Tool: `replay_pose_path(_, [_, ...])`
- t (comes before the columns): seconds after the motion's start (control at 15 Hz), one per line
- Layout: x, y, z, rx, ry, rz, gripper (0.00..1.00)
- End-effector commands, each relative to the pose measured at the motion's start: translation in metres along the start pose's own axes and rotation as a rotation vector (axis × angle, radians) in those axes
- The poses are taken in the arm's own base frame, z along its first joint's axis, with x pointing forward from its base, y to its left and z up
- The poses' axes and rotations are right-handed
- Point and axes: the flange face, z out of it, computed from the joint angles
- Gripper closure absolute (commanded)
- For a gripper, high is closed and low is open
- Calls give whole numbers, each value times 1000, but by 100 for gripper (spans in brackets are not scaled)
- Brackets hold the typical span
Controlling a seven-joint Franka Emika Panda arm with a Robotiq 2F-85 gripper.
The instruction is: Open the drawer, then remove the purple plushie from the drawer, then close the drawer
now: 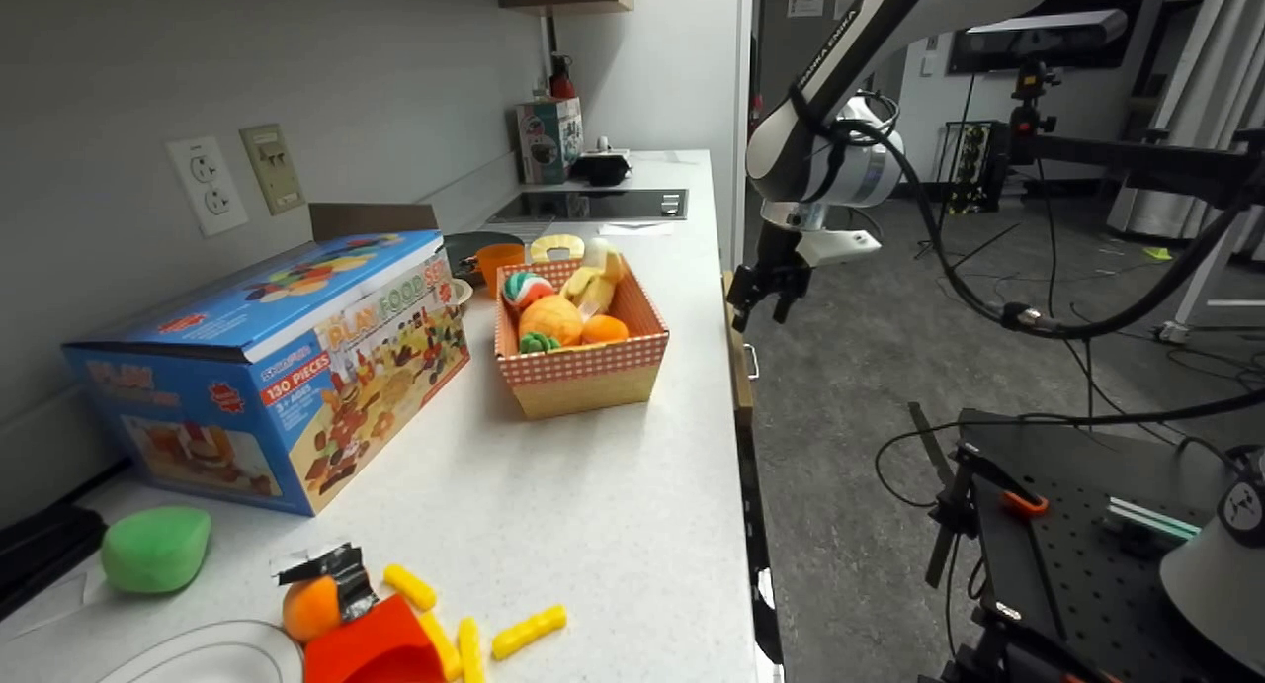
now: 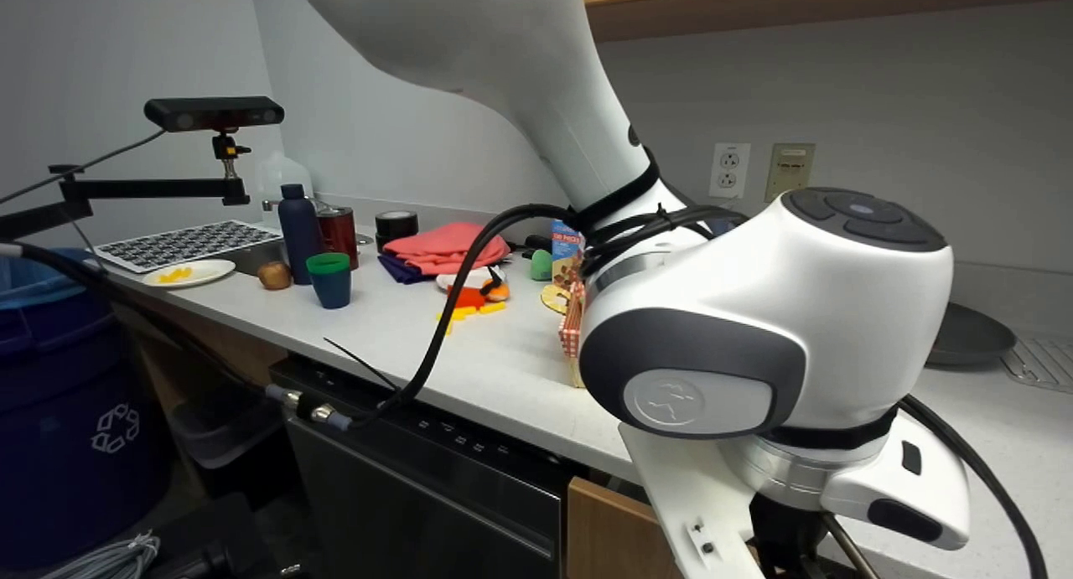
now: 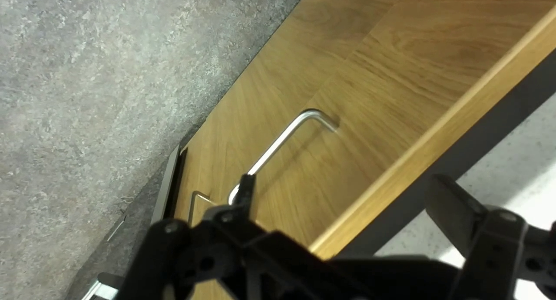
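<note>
The drawer point(image 3: 330, 178) has a tan wood front with a silver bar handle point(image 3: 279, 141) in the wrist view. Its front point(image 1: 741, 396) protrudes a little past the counter edge in an exterior view; a dark strip lies behind its top edge. Above it my gripper point(image 3: 343, 182) is open, nothing between its fingers. One finger overlaps the handle's lower end, touching or not I cannot tell; the opposite finger is over the dark strip and counter. An exterior view also shows the gripper point(image 1: 760, 319) pointing down beside the counter edge. The purple plushie is hidden or out of view.
A red checkered basket point(image 1: 588, 391) of toy food stands on the counter point(image 1: 632, 505) near the drawer. Behind it are a play food box point(image 1: 296, 367) and a green toy point(image 1: 158, 550). A black dishwasher point(image 2: 436, 487) adjoins the drawer. Another handle point(image 3: 192, 206) shows lower down.
</note>
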Motion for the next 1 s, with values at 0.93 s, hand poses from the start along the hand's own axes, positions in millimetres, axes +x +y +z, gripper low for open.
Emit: replay_pose_path(0.93, [2, 48, 33, -19, 31, 195, 0])
